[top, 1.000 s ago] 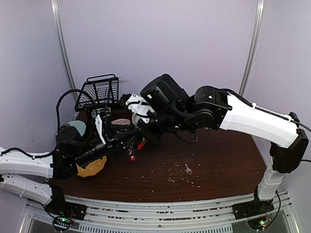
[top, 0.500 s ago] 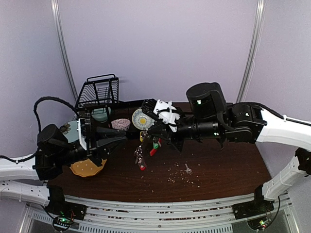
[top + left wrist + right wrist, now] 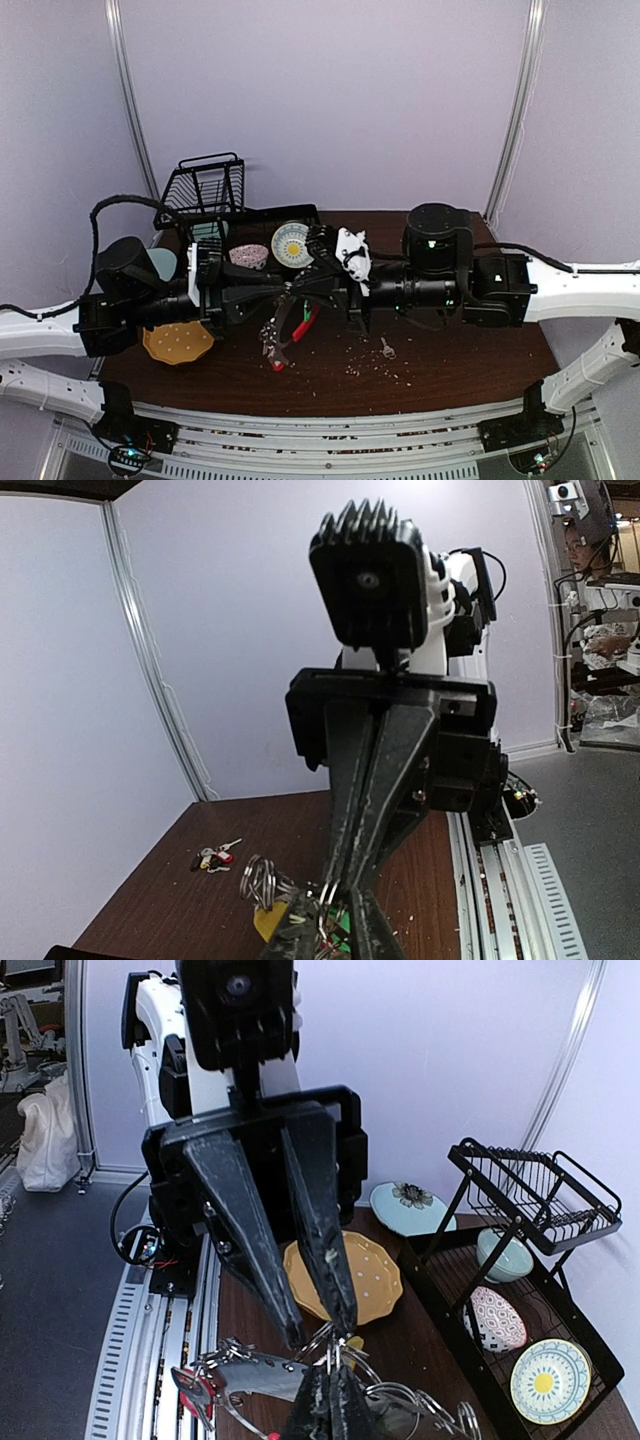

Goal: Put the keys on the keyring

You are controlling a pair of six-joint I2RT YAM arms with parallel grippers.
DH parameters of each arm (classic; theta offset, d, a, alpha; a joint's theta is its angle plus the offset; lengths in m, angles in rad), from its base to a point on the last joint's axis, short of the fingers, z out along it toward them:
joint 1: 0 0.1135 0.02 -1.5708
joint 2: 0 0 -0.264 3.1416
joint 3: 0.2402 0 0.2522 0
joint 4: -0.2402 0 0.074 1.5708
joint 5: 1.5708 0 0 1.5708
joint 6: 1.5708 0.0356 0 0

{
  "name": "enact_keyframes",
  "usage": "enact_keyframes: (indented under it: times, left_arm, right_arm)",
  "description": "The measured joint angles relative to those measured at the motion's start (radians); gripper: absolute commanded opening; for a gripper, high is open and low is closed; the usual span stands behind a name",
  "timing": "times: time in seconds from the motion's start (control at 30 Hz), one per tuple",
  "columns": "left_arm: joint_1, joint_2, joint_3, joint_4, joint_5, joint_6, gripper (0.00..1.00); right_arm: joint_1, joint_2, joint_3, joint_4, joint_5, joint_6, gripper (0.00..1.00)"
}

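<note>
The keyring, a bunch of silver rings and chain with a red clip, hangs over the table between my two grippers. My right gripper is shut on one ring; its fingers meet at the bottom of the right wrist view. My left gripper faces it, and its fingers stand slightly apart on either side of the same ring. Yellow and green tags hang in the bunch. A small loose bunch of keys with a red tag lies on the table.
A black wire dish rack stands at the back left, with patterned plates and bowls in its tray. A yellow plate and a pale blue plate lie by the left arm. Crumbs dot the table.
The right arm has swung out from the back left and levelled, carrying the keyring to the table's middle. The left gripper pulled back, then came forward to the ring.
</note>
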Motion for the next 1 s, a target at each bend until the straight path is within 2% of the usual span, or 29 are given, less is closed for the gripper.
enact_keyframes:
  times: [0.2,0.37,0.63,0.67,0.7,0.77,1.0]
  left_arm:
    - [0.0,0.003,0.007,-0.043,-0.001,0.017,0.15]
    - [0.0,0.013,0.016,-0.05,0.002,0.025,0.0]
    - [0.005,0.006,0.02,-0.053,-0.003,0.033,0.0]
    - [0.004,0.004,0.02,-0.058,-0.013,0.034,0.0]
    - [0.0,0.0,0.02,-0.067,-0.026,0.039,0.0]
    - [-0.009,-0.005,0.021,-0.09,-0.051,0.053,0.0]
    - [0.002,-0.011,0.06,-0.248,-0.174,0.117,0.0]
  right_arm:
    - [-0.002,-0.005,-0.026,0.075,-0.036,-0.001,0.0]
    - [-0.007,-0.005,-0.042,0.105,-0.061,-0.003,0.0]
    - [-0.014,-0.005,-0.043,0.111,-0.062,-0.027,0.0]
    - [-0.014,-0.005,-0.043,0.108,-0.061,-0.031,0.02]
    - [-0.014,-0.005,-0.042,0.104,-0.058,-0.039,0.1]
    - [-0.015,-0.005,-0.04,0.085,-0.043,-0.052,0.17]
    - [-0.02,-0.004,0.06,-0.097,0.062,-0.18,0.3]
